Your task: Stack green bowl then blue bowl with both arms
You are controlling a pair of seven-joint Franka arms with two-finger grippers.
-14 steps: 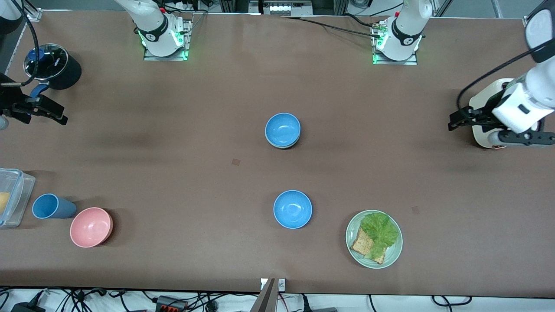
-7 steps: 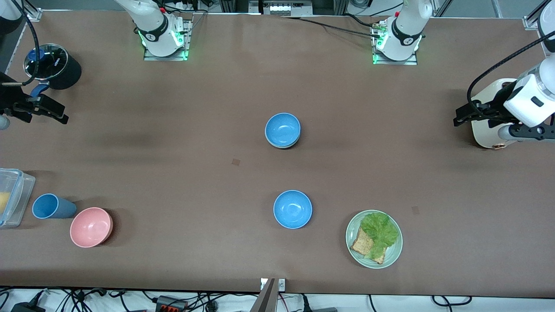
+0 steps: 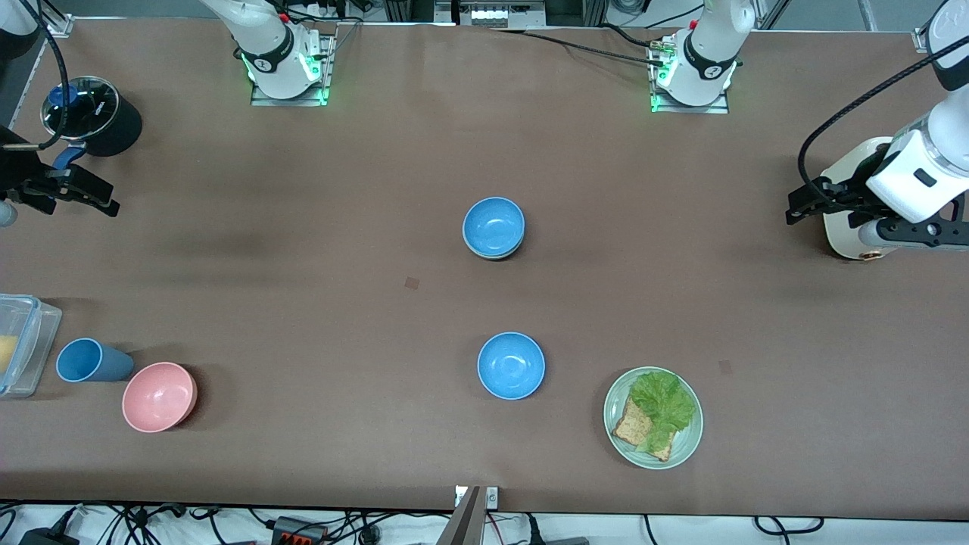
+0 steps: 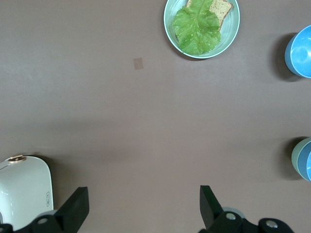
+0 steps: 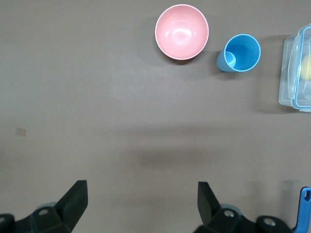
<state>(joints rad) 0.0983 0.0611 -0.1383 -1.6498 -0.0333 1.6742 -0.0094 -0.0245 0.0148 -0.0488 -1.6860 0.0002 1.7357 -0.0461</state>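
Observation:
A blue bowl (image 3: 493,225) sits nested in the green bowl (image 3: 491,256) at the table's middle; only the green bowl's pale rim shows under it. The stack also shows at the edge of the left wrist view, blue bowl (image 4: 306,162) in green bowl (image 4: 294,156). A second blue bowl (image 3: 511,365) stands alone nearer the front camera, also in the left wrist view (image 4: 301,51). My left gripper (image 3: 796,207) is open and empty over the left arm's end of the table (image 4: 144,208). My right gripper (image 3: 104,199) is open and empty over the right arm's end (image 5: 142,206).
A green plate (image 3: 685,446) with lettuce and toast lies near the lone blue bowl. A white appliance (image 3: 844,235) stands under the left arm. A pink bowl (image 3: 159,396), blue cup (image 3: 87,360), clear container (image 3: 23,341) and black lidded pot (image 3: 95,115) are at the right arm's end.
The left arm has shifted slightly over the white appliance, out toward the table's end and partly back. The right arm and the bowls have hardly moved.

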